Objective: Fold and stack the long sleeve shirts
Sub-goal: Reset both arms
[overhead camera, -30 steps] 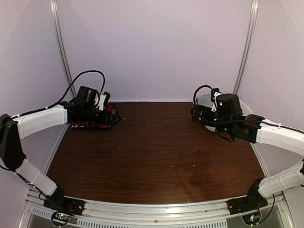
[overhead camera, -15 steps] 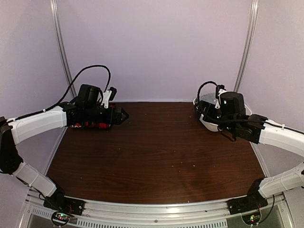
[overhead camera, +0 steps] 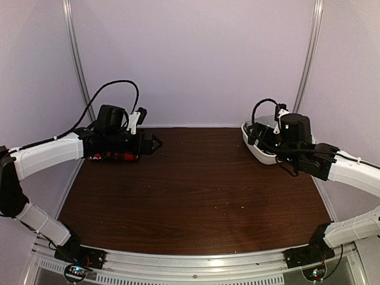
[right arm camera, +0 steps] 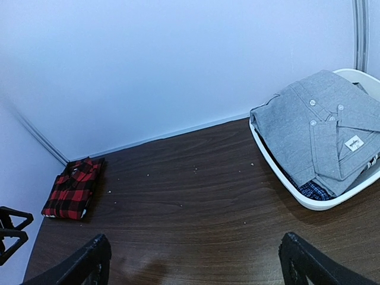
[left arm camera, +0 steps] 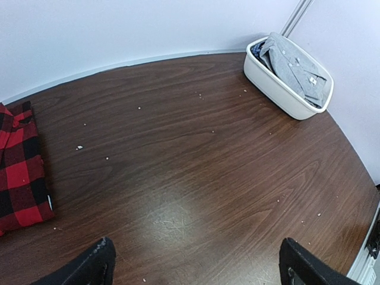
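A folded red-and-black check long sleeve shirt [left arm camera: 21, 172] lies at the table's far left, also in the right wrist view [right arm camera: 74, 189]. In the top view the left arm mostly covers the shirt [overhead camera: 116, 157]. My left gripper [overhead camera: 155, 142] hovers just right of it, open and holding nothing [left arm camera: 196, 267]. A folded grey collared shirt [right arm camera: 320, 127] rests on top in a white basket [right arm camera: 309, 202] at the far right. My right gripper [overhead camera: 261, 138] hangs by the basket, open and holding nothing [right arm camera: 193, 261].
The white basket [left arm camera: 279, 95] stands against the back right wall, with blue check fabric [right arm camera: 312, 190] under the grey shirt [left arm camera: 294, 65]. Dark wood table [overhead camera: 196, 190] stretches between the arms. Walls close in on three sides.
My left gripper has lifted off the red check shirt and swung right. My right gripper has drawn back and up, uncovering the white basket.
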Motion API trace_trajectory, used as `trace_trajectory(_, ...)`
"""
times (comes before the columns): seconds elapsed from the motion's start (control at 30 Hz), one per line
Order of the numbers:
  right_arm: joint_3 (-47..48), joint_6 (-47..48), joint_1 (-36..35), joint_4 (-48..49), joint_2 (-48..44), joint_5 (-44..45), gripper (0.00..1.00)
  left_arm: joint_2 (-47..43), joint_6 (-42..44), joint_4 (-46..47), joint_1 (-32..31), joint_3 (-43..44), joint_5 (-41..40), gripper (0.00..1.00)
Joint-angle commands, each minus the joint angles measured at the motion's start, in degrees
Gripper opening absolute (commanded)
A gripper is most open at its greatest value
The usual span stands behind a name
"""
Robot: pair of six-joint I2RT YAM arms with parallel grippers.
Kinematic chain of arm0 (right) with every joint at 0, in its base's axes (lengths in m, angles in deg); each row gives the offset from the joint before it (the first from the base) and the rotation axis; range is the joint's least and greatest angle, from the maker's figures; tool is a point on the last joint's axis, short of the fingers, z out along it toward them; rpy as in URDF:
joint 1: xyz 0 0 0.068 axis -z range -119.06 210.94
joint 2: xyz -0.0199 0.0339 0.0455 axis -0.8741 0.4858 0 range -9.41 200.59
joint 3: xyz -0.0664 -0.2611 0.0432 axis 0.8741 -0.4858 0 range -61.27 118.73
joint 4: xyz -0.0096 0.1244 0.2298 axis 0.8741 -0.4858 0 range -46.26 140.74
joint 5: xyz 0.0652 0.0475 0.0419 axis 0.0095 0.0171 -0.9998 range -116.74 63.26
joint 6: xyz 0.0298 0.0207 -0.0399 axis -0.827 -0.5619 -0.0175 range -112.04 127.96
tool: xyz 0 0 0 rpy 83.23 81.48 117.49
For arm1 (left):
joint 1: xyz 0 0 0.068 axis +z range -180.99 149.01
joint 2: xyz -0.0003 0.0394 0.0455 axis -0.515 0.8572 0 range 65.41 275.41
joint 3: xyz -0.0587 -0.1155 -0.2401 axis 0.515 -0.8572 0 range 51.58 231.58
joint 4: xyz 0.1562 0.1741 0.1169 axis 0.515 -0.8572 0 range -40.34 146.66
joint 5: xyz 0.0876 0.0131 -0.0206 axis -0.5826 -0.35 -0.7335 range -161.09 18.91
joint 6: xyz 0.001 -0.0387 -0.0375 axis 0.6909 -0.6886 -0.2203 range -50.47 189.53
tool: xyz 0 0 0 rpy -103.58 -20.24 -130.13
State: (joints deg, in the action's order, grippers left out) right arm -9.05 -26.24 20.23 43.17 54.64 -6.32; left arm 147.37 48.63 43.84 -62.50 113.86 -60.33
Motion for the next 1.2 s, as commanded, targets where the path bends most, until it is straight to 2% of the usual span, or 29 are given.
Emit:
trace_trajectory(0.0, -0.2, 1.0, 0.3, -0.9, -0.7, 1.5, 1.0, 0.5, 0.5, 3.9, -0.1, 0.3, 1.3, 0.98)
trace_trajectory(0.53, 0.5, 1.3, 0.3, -1.8, 0.0, 1.4, 1.0, 1.1, 0.6, 4.9, -0.1, 0.4, 2.2, 0.98)
trace_trajectory(0.9, 5.1, 1.5, 0.4, -6.2, 1.3, 0.3, 1.0, 1.2, -0.4, 7.0, -0.1, 0.0, 5.0, 0.98)
trace_trajectory(1.17, 3.7, 0.7, 0.5, -5.2, 2.2, -3.9, 1.0, 1.3, -0.6, 6.6, -0.1, -0.1, 4.9, 0.98)
